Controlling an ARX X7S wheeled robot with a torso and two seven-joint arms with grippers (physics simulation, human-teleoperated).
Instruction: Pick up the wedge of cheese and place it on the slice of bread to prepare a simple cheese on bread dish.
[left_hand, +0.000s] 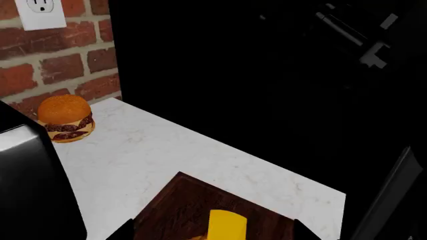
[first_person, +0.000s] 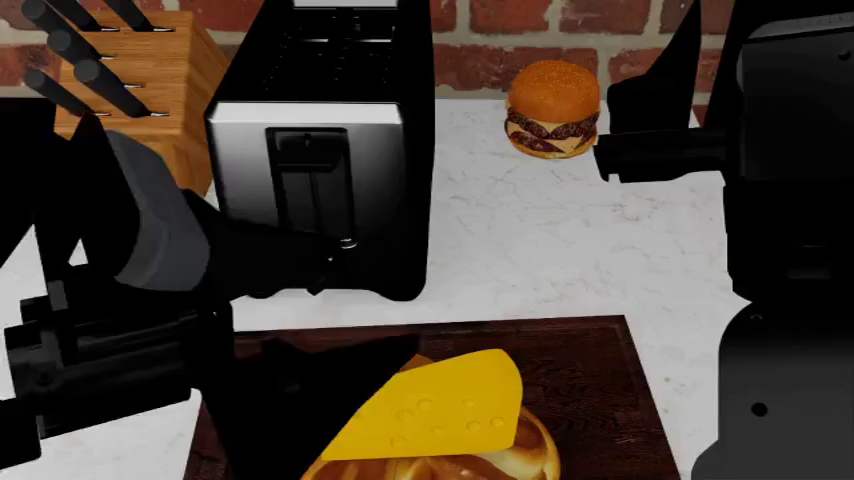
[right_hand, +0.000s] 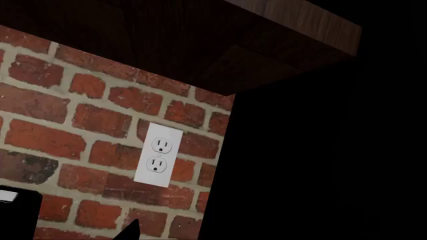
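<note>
The wedge of cheese (first_person: 434, 410), bright yellow with small holes, lies tilted on top of the slice of bread (first_person: 527, 455), a glossy golden-brown loaf at the head view's bottom edge. Both are on a dark wooden cutting board (first_person: 587, 360). My left gripper (left_hand: 212, 234) is open, its two black fingertips (left_hand: 120, 232) standing wide apart on either side of the cheese (left_hand: 227, 224) without touching it. My right gripper (right_hand: 212, 234) is raised toward the brick wall. Only one fingertip (right_hand: 127, 231) shows, far out to the side, with nothing held.
A black and silver toaster (first_person: 334, 150) stands behind the board, with a knife block (first_person: 134, 80) to its left. A small burger (first_person: 551, 110) sits by the brick wall on the white marble counter (first_person: 561, 240). A wall outlet (right_hand: 157, 155) and a dark cabinet (right_hand: 293, 30) are near my right arm.
</note>
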